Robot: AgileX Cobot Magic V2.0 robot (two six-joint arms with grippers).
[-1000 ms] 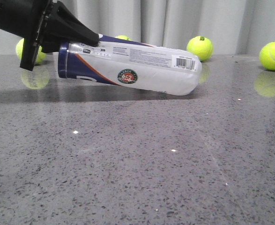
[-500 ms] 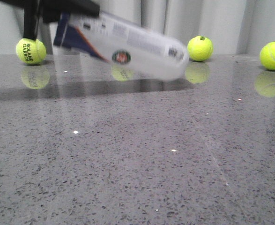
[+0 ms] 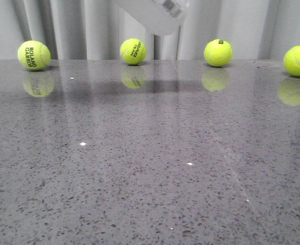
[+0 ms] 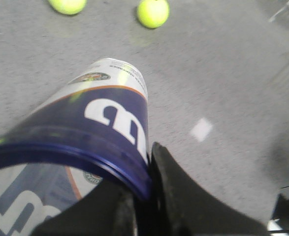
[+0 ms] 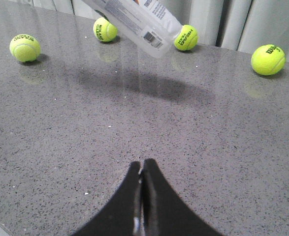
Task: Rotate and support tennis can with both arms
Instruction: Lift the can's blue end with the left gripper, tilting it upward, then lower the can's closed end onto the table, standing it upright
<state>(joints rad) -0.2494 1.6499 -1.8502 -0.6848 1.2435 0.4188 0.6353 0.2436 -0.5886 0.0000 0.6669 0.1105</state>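
Front view counted 4 yellow-green tennis balls along the far edge of the table (image 3: 150,168): ball 1 (image 3: 33,55), ball 2 (image 3: 133,51), ball 3 (image 3: 218,52), ball 4 (image 3: 299,60). There was 1 tennis can (image 3: 157,14). Wrist views gave 2 grippers: left gripper (image 4: 139,206) & right gripper (image 5: 142,182).

A glossy grey speckled stone table (image 3: 150,168) stretches to pale pleated curtains (image 3: 78,25), mirroring small ceiling lights.
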